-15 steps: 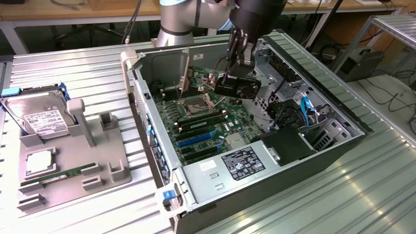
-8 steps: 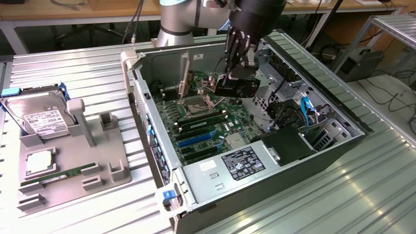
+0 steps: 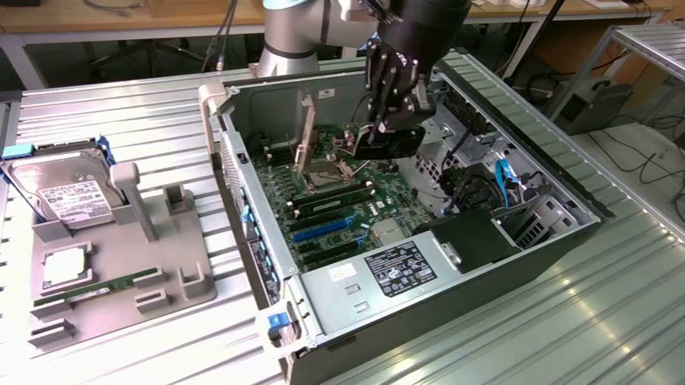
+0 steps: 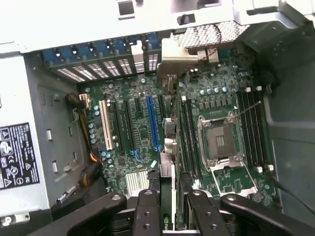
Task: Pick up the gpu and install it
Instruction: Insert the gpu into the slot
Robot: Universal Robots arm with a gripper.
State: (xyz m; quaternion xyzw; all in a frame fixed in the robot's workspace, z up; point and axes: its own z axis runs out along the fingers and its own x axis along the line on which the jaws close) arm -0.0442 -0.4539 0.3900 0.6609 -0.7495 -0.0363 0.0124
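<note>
The end effector (image 3: 392, 122) grips the gpu (image 3: 387, 147) above the motherboard (image 3: 348, 204) inside the case (image 3: 524, 136).

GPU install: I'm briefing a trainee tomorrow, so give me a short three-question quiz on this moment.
1. True or false: the gpu lies on the grey holder.
2. Where is the hard drive? A in the gripper; B on the grey holder, at the exterior view's left; C on the floor.
3. Fill in: the gripper hangs over the open ____.

Key: 1 false, the gripper is shut on it above the motherboard. 2 B. 3 computer case.
</note>
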